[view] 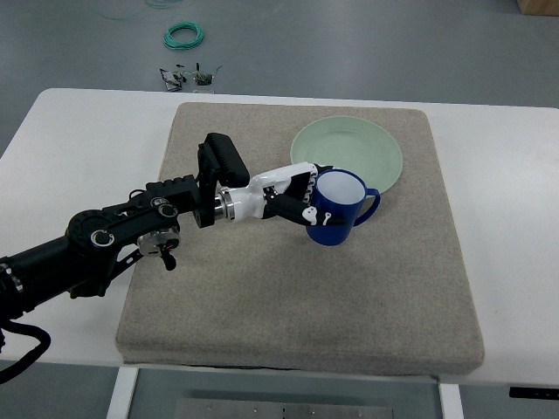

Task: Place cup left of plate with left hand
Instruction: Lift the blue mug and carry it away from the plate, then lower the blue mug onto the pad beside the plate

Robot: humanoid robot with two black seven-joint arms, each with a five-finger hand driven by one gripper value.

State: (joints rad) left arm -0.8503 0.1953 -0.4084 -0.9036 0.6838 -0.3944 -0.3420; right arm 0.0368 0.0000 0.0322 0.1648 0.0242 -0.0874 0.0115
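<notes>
I see the cup (341, 208), dark blue with a white inside, standing upright on the mat (297, 297), just at the near edge of the plate (348, 154). Its rim overlaps the plate's front edge in my view, and I cannot tell whether the two actually touch. The handle points right, away from the arm.

My left hand (293, 194) is wrapped around the cup's left side: white fingers (301, 181) curl along the rim at the back, and the thumb presses the front wall lower down. So the hand is closed on the cup, holding it.

The black forearm runs from the hand down and left to the picture's left edge, passing over the mat's left border and the white table (515, 218).

The pale green plate lies flat near the mat's far edge, right of centre.

On the grey floor beyond the table I see a coil of green cable (185, 35) and a small dark clump (188, 79) of something too small to make out.
</notes>
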